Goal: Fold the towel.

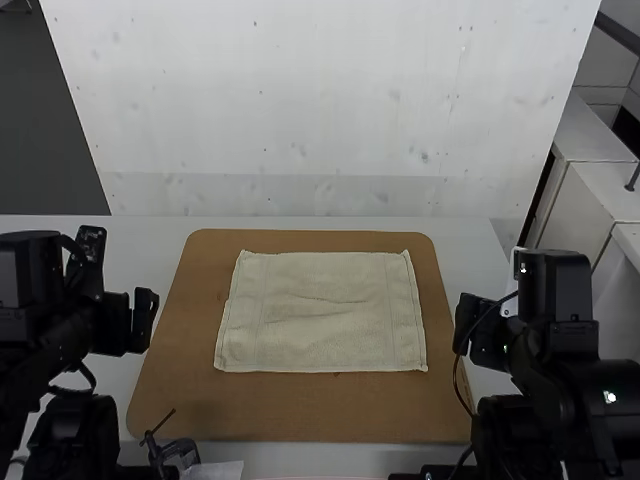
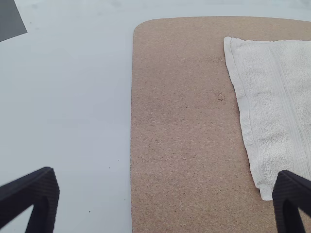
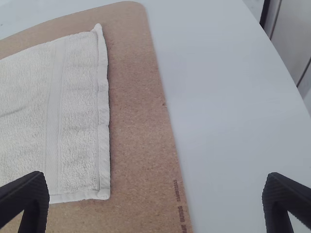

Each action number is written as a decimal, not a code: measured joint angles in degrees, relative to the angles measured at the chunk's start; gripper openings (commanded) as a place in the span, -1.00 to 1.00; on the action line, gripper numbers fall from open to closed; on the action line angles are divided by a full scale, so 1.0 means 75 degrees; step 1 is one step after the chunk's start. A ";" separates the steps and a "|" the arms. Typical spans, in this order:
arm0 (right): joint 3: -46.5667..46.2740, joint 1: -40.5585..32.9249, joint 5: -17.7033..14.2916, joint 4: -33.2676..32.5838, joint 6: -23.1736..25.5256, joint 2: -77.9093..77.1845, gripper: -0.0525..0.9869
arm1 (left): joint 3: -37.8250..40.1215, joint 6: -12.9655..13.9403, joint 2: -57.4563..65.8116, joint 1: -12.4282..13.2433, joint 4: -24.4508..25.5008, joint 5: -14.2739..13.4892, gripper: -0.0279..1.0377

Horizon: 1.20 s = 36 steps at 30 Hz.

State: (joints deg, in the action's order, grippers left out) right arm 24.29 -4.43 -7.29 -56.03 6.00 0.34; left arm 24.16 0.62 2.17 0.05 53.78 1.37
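One towel (image 1: pixel 320 325), spread on one board (image 1: pixel 300 410); one left pincer (image 1: pixel 122 322), one right pincer (image 1: pixel 486 332), both wide

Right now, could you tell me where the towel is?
In the high view, the towel lies spread out on the brown board, between the two arms.

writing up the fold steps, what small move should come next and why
Probably the left gripper should ease over toward the near left corner of the towel, with the right one matching at the near right corner. The towel lies spread on the brown board with slight creases, both grippers are open and neither holds it.
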 measured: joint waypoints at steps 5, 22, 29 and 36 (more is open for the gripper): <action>0.0003 -0.0157 0.0341 0.0035 -0.0172 -0.0006 0.95 | 0.0000 -0.0061 0.0000 0.0000 0.0003 0.0058 0.88; 0.0000 -0.0157 0.0519 0.0041 -0.0265 -0.0003 0.95 | 0.0000 -0.0140 0.0000 0.0000 -0.0099 0.0052 0.89; 0.0009 -0.0303 0.0542 0.0973 -0.0283 0.1174 0.94 | 0.0256 -0.0140 0.0807 -0.0017 -0.0306 0.0055 0.88; 0.0128 -0.0382 0.0551 0.2235 -0.0289 0.3858 0.93 | 0.0816 -0.0251 0.3270 -0.0111 -0.0839 0.0082 0.86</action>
State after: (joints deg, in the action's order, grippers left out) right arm 25.26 -7.29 -3.16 -39.27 3.84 29.28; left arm 30.28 -1.26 26.70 -0.78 47.48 1.98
